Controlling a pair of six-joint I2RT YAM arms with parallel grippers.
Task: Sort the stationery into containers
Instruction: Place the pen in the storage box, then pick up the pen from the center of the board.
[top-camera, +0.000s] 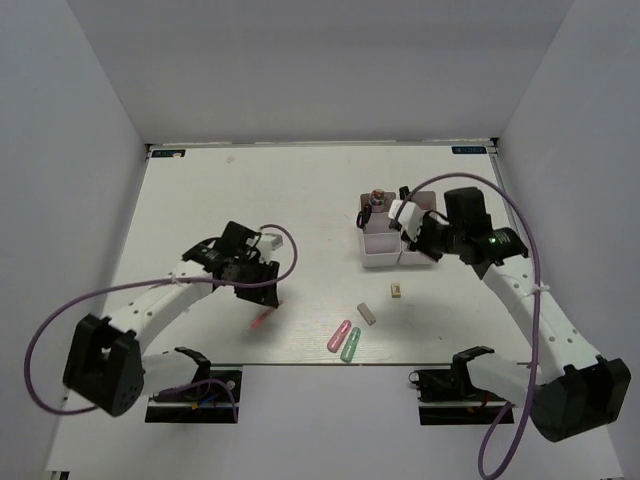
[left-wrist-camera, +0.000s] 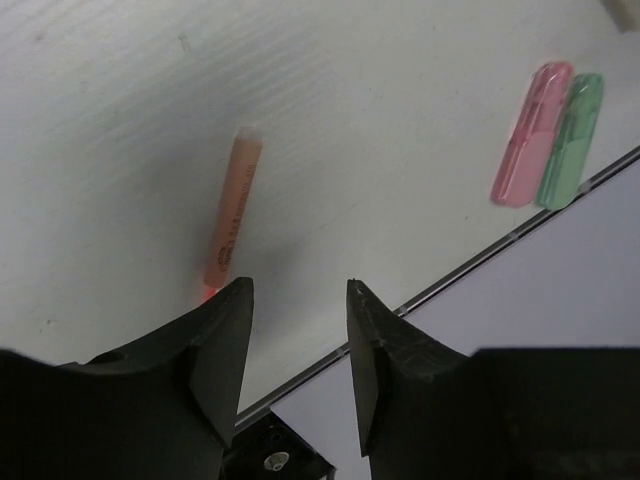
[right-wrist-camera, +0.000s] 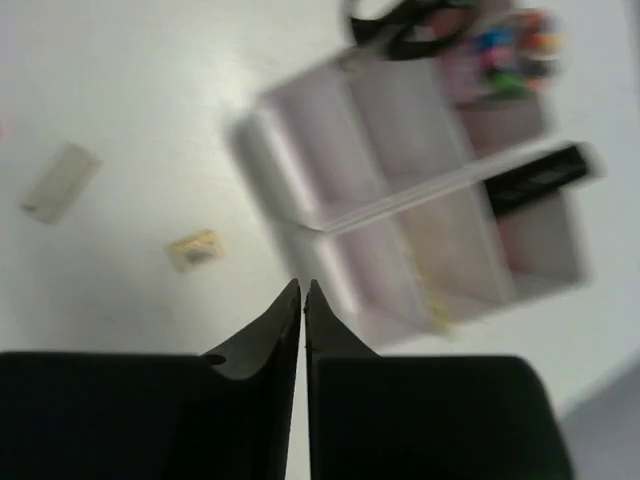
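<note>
Stationery is split two ways as I read it: some pieces are already in the containers (top-camera: 383, 243), and the rest lie loose on the table (top-camera: 250, 200). The right wrist view is blurred, but I can make out the black scissors (right-wrist-camera: 400, 20) in a far compartment. A black highlighter (right-wrist-camera: 535, 178) is in another, and the cells nearest the camera look bare.

Of the loose pieces, the thin pink pen (left-wrist-camera: 232, 220) lies flat near the front edge. The pink and green translucent pieces lie side by side farther along that edge. The grey eraser (top-camera: 367, 314) and pale yellow clip (top-camera: 397, 290) lie between those two and the trays.

My left gripper (left-wrist-camera: 298, 300) hangs low at the pen's near end, with its jaws partly apart and nothing between them. The pen runs away from the fingers almost lengthwise. It lines up with the left finger (left-wrist-camera: 225, 340) rather than with the gap. I judge this to be an approach and not yet a grasp. I would want to slide sideways and turn the wrist so the jaws cross the barrel, because a thin round pen could roll off a skewed pinch.

My right gripper (right-wrist-camera: 302, 290) hovers high over the near edge of the containers. Its jaws are all but closed, with only a sliver between the tips, and it carries nothing. Sitting there fits a drop-off position at the trays. The grey eraser and the clip look like its nearest candidates.
</note>
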